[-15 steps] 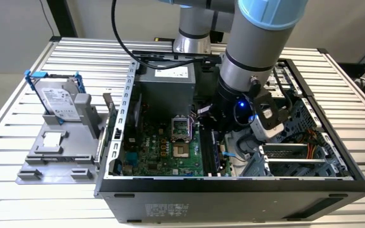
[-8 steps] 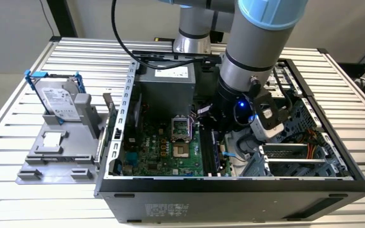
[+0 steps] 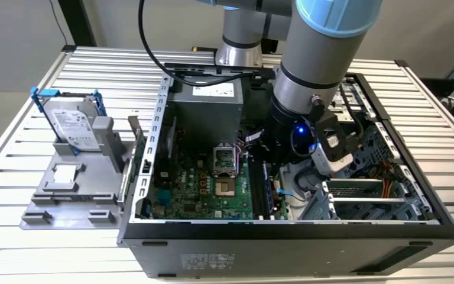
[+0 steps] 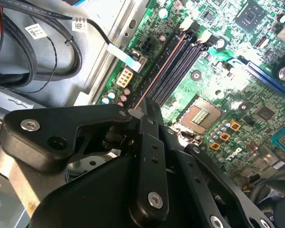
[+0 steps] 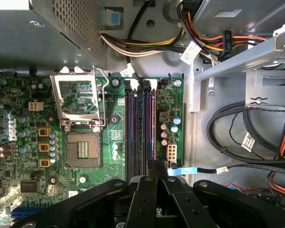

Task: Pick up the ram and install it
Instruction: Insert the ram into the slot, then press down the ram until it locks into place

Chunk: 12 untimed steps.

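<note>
Ram [image 4: 157,72]: long thin dark stick, seen edge-on in the second wrist view, a copper-coloured line along its lower edge. It runs straight out from both sides of the gripper [image 4: 141,113] and lies over the bank of memory slots [image 5: 129,128] on the green motherboard [image 5: 19,109]. Long axis parallel to the slots; no skew that I can make out.

Gripper: fingers drawn together on the middle of the ram, thin board pinched between them. In the first wrist view the fingertips meet over the middle of the slot bank [image 5: 155,165], on the side nearer the small white connector. The stick's length reaches away from the gripper on both sides, toward both ends of the slots.

Depth: cannot tell whether the lower edge is already in a slot or just above it. The slot latches are too small to read.

Around: open CPU socket [image 5: 83,142] just beside the slots, on the far side from the bundled cables. In the exterior view the arm reaches down into the open computer case [image 3: 290,236], gripper [image 3: 262,155] low over the board, grey power supply [image 3: 207,109] behind it. Hard drive [image 3: 73,127] with blue-tipped bracket stands on a grey stand on the table [image 3: 22,248], well apart, at the exterior view's left.
</note>
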Tool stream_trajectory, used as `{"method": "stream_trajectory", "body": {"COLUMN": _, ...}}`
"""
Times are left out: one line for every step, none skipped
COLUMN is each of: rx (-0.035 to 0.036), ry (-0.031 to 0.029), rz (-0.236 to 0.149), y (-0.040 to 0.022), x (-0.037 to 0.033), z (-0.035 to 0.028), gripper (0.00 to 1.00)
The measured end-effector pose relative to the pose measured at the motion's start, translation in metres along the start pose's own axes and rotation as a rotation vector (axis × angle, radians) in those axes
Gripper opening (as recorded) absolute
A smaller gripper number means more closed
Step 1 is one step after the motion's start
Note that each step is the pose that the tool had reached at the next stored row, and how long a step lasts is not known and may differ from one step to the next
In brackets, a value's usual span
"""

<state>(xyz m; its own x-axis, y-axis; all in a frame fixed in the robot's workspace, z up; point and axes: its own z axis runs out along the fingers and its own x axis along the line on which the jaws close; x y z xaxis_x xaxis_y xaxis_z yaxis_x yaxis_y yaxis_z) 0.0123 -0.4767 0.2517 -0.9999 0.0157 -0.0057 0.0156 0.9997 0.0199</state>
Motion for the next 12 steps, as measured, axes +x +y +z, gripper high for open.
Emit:
{"method": "stream_trajectory", "body": {"rx": -0.0001, "ry": 0.0002, "rz": -0.01, "y": 0.0, "x": 0.0, "z": 0.0, "gripper": 0.0}}
{"method": "stream_trajectory", "body": {"rx": -0.0002, "ry": 0.0005, "rz": -0.024, "y": 0.0, "x": 0.0001, "z": 0.0, "gripper": 0.0}}
{"method": "stream_trajectory", "body": {"rx": -0.0003, "ry": 0.0007, "rz": -0.038, "y": 0.0, "x": 0.0001, "z": 0.0, "gripper": 0.0}}
{"method": "stream_trajectory", "body": {"rx": -0.0003, "ry": 0.0011, "rz": -0.054, "y": 0.0, "x": 0.0001, "z": 0.0, "gripper": 0.0}}
{"method": "stream_trajectory", "body": {"rx": -0.0004, "ry": 0.0014, "rz": -0.071, "y": 0.0, "x": 0.0001, "z": 0.0, "gripper": 0.0}}
{"method": "stream_trajectory", "body": {"rx": -0.0006, "ry": 0.0018, "rz": -0.09, "y": 0.0, "x": 0.0, "z": 0.0, "gripper": 0.0}}
{"method": "stream_trajectory", "body": {"rx": -0.0008, "ry": 0.0021, "rz": -0.106, "y": 0.0, "x": 0.0001, "z": -0.0001, "gripper": 0.0}}
{"method": "stream_trajectory", "body": {"rx": -0.0012, "ry": 0.0024, "rz": -0.121, "y": 0.0, "x": 0.0001, "z": -0.0001, "gripper": 0.0}}
{"method": "stream_trajectory", "body": {"rx": -0.0022, "ry": 0.003, "rz": -0.135, "y": 0.0, "x": 0.0, "z": -0.0001, "gripper": 0.0}}
{"method": "stream_trajectory", "body": {"rx": -0.0062, "ry": 0.0043, "rz": -0.146, "y": 0.0, "x": 0.0, "z": -0.0001, "gripper": 0.0}}
{"method": "stream_trajectory", "body": {"rx": -0.0157, "ry": 0.006, "rz": -0.154, "y": 0.0, "x": 0.0, "z": 0.0, "gripper": 0.0}}
{"method": "stream_trajectory", "body": {"rx": -0.0284, "ry": 0.0079, "rz": -0.162, "y": 0.0001, "x": 0.0, "z": -0.0001, "gripper": 0.0}}
